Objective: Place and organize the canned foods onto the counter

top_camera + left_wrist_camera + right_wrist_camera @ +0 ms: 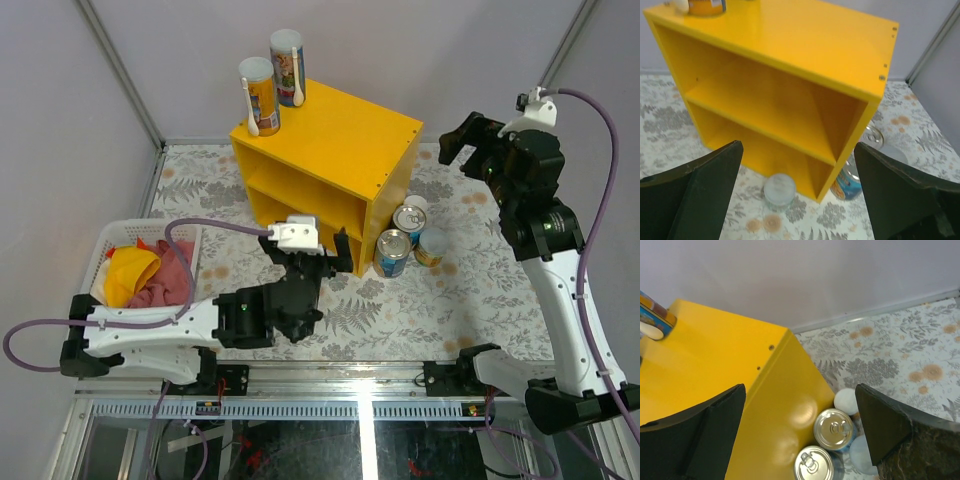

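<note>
At the far left a white laundry basket holds crumpled cloths, outside the task; the left gripper is raised before the front of the counter, jaws spread wide and holding nothing; its wrist view shows a small pale-lidded can on the table between the fingers, just beside the counter's lower edge. Two tall labelled tubes stand upright on the counter's top, near its back left corner. Right of the counter four more cans crowd together on the table: two steel pull-tab cans, a white-lidded one and a pale-lidded one, touching or nearly so. The right gripper is raised above them, released and empty. The risks, as I judge them: the left jaws could scrape the counter's front or nudge the small can into the lower compartment, since can and wood sit so close; a finger lowered into the tight cluster could tip a neighbour; any knock to the counter could topple the slim tubes; both arms working near the front right corner could collide.
</note>
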Robot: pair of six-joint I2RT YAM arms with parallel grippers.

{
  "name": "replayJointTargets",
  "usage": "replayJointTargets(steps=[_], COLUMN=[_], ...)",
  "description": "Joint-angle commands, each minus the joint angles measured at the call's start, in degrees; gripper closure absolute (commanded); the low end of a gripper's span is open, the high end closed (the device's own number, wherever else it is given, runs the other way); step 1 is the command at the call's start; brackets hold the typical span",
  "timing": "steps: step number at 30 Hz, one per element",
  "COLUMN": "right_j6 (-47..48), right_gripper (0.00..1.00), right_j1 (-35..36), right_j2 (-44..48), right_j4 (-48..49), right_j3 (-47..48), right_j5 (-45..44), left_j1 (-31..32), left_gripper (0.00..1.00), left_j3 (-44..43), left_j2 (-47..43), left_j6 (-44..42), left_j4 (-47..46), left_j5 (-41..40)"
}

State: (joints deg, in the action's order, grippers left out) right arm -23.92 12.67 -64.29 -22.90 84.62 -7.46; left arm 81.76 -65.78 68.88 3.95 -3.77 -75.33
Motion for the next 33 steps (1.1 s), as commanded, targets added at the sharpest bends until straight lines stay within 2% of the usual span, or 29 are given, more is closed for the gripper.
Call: replayJointTargets(steps=[1,4,11,20,33], right_j6=[1.3,1.3,-0.7,-4.9,-14.8], right_gripper=[0.01,0.01,0.02,0.03,0.05], right_j1=[0.4,0.4,0.4,0.8,9.1], right_j2=[3.3,4.6,7.6,9.9,5.4], right_j4=[-0.2,-1.1,-3.0,-2.7,4.2], right_j3=[-3.0,-5.3,-13.0,-23.8,-34.3], right_j5=[-1.9,-1.8,-0.3,3.7,2.1], left_j1=[4.2,6.5,8.6,10.8,12.1], left_gripper=[0.08,0.08,0.08,0.08,0.08], left_j3=[5.6,9.0,13.5,17.5,19.3], left_j2=[-2.0,-1.6,-0.5,1.7,2.0], left_j6=[16.7,22.4,28.7,30.1,30.0], left_j4=[5.2,8.7,10.5,6.2,4.6], left_j5=[-6.6,-6.0,-0.5,4.4,5.6])
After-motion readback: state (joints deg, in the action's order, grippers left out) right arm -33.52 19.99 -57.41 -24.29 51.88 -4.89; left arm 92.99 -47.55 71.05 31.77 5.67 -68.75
